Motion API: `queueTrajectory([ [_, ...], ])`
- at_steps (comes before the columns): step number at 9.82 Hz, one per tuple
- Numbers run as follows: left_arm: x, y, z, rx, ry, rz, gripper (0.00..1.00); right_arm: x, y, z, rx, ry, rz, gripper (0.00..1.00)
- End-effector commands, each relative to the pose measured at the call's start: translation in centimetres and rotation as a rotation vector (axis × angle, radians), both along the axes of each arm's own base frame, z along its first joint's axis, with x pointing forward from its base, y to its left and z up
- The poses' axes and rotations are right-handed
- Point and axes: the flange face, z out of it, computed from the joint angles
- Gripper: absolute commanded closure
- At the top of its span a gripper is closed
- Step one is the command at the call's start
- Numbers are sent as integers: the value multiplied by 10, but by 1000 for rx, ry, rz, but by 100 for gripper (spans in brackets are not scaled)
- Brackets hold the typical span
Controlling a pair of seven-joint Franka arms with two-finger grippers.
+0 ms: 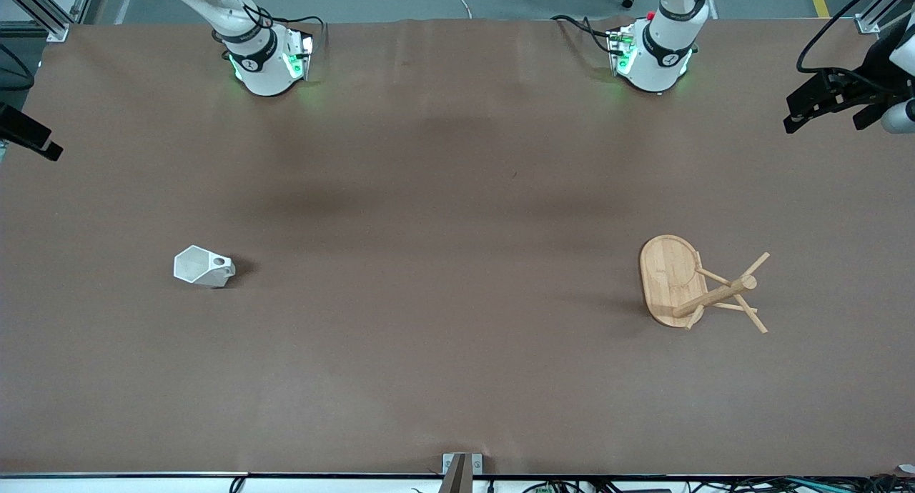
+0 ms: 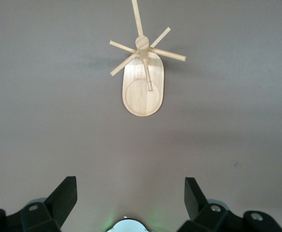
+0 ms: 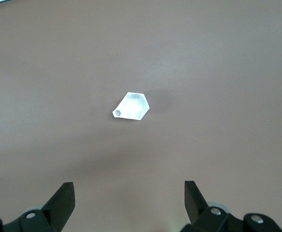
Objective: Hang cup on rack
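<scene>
The white faceted cup [image 1: 204, 266] rests on the brown table toward the right arm's end, its blocky handle with the round hole pointing toward the table's middle. It also shows in the right wrist view [image 3: 131, 106]. The bamboo rack [image 1: 686, 282] stands on its oval base toward the left arm's end, with thin pegs sticking out from the post. It also shows in the left wrist view [image 2: 143, 82]. My right gripper [image 3: 129, 189] is open and empty, high over the table, well apart from the cup. My left gripper [image 2: 130, 186] is open and empty, high over the table, well apart from the rack.
The two arm bases [image 1: 268, 57] [image 1: 654, 53] stand at the table's edge farthest from the front camera. My black grippers hang over the table's ends [image 1: 28, 132] [image 1: 836, 96]. A small bracket [image 1: 461, 470] sits at the nearest edge. Bare brown table lies between cup and rack.
</scene>
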Motion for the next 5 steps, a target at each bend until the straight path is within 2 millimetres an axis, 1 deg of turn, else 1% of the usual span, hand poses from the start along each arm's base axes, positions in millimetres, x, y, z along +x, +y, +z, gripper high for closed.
queueTrajectory([
  [1, 4, -3, -9, -9, 21, 4, 2, -1, 1, 3, 14, 0, 8, 0],
  [5, 4, -4, -7, 0, 17, 12, 0, -1, 4, 1, 13, 6, 34, 0],
])
